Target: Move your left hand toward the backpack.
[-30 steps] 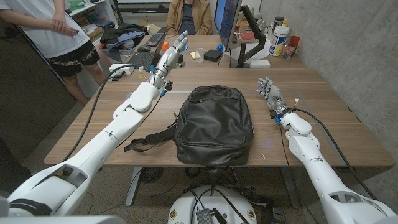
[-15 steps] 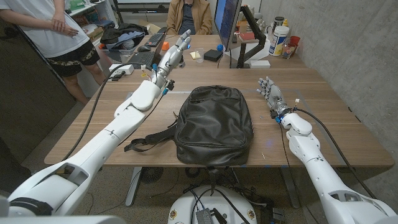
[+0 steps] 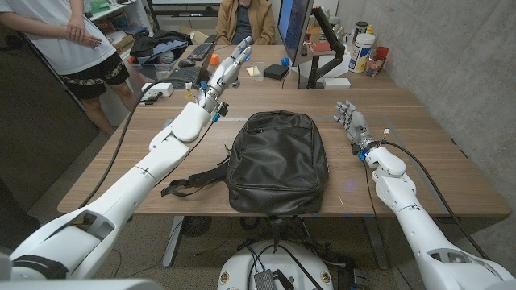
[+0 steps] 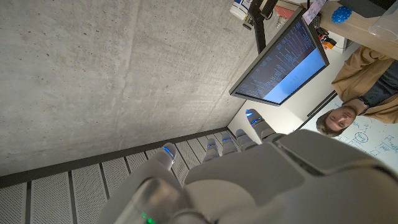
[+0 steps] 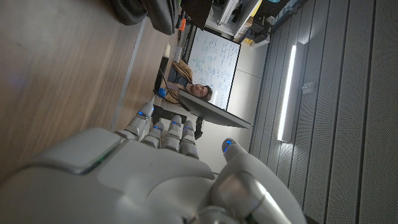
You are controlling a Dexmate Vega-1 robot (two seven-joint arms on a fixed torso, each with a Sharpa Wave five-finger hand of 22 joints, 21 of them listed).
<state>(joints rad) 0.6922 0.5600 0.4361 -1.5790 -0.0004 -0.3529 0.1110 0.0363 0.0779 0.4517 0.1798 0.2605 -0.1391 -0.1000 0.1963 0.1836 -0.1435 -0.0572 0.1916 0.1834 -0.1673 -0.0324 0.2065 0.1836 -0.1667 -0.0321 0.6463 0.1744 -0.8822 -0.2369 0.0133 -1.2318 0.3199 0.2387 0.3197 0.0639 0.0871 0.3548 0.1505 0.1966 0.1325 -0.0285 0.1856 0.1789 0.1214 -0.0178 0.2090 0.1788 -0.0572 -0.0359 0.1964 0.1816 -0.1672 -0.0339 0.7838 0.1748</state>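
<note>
A black backpack (image 3: pixel 277 161) lies flat in the middle of the wooden table (image 3: pixel 419 153), its straps trailing off toward the left front. My left hand (image 3: pixel 225 70) is raised above the table behind the backpack's far left corner, fingers stretched out and apart, holding nothing. In the left wrist view the left hand (image 4: pixel 249 174) points up at a concrete wall and a monitor (image 4: pixel 283 59). My right hand (image 3: pixel 349 119) stands upright to the right of the backpack, fingers apart and empty. The backpack (image 5: pixel 146 12) shows past the right hand (image 5: pixel 155 168) in the right wrist view.
A monitor (image 3: pixel 295 32) on a stand, a keyboard (image 3: pixel 186 76), bottles (image 3: pixel 363 50) and small items crowd the far side of the table. One person (image 3: pixel 76 48) stands at the far left, another (image 3: pixel 244 20) sits behind the table. A concrete wall runs along the right.
My left hand has drifted a little to the right and farther away, still raised. The right hand and the backpack have stayed put.
</note>
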